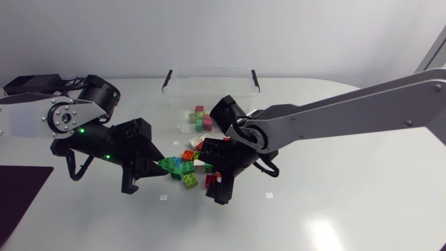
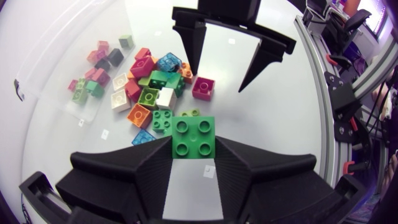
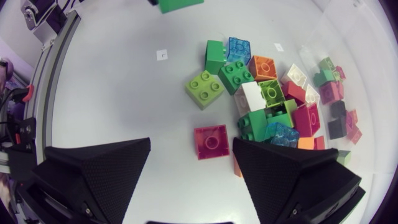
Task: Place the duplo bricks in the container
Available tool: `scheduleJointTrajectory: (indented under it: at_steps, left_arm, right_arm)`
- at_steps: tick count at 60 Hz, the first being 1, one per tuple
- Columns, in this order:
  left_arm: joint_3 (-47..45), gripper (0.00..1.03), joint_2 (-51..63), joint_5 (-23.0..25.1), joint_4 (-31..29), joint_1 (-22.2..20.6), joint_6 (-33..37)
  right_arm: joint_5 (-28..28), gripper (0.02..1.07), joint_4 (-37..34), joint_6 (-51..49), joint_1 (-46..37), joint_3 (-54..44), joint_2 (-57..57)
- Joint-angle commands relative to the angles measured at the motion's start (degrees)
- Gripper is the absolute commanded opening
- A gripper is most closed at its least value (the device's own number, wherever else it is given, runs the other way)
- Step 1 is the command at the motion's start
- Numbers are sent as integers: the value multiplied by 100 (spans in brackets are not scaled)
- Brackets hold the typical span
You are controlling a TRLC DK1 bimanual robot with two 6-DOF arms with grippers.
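Observation:
My left gripper (image 2: 194, 150) is shut on a green square brick (image 2: 194, 137), held well above the table beside the pile; from above it shows as the green brick (image 1: 167, 164) at the left gripper (image 1: 159, 168). A loose pile of coloured bricks (image 1: 189, 166) lies in front of the clear container (image 1: 209, 70), which has several bricks (image 1: 199, 118) in it. My right gripper (image 3: 191, 152) is open and low over the table, with a magenta brick (image 3: 211, 141) lying between its fingertips, untouched. Across the pile, the right gripper (image 2: 221, 79) faces the left one.
The container's black latches (image 1: 167, 79) stand at its two ends. A dark mat (image 1: 21, 195) lies at the table's left front corner. Small white markers (image 1: 164, 198) dot the tabletop. The pile (image 3: 267, 102) lies just beside my right gripper's fingers.

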Motion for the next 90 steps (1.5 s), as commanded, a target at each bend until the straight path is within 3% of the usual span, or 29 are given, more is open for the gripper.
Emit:
scheduleJointTrajectory:
  at_steps: [1, 27, 52, 60, 62, 65, 85, 90]
  left_arm:
    - [265, 23, -111, 96, -56, 100, -263]
    - [1074, 23, 65, 368, 753, 530, -1625]
    - [1838, 23, 654, 368, 1430, 627, -2776]
    - [2260, 23, 1067, 228, 1684, 662, -3269]
    - [2375, 23, 1172, 201, 1693, 662, -3348]
    - [2480, 23, 1269, 149, 1799, 654, -3471]
    - [3500, 24, 2288, -177, 2106, 495, -4024]
    - [3754, 36, 2552, -317, 2124, 399, -4112]
  right_arm:
    - [21, 97, -242, -221, 3, 251, 264]
    - [118, 92, -884, -582, -111, 999, 985]
    - [223, 73, -1420, -678, 30, 1473, 1380]
    - [214, 52, -1490, -626, 197, 1623, 1477]
    - [223, 33, -1508, -617, 223, 1649, 1468]
    - [223, 23, -1525, -617, 214, 1640, 1433]
    - [83, 23, -1683, -520, -216, 1403, 458]
    - [56, 23, -1683, -485, -322, 1394, 264]
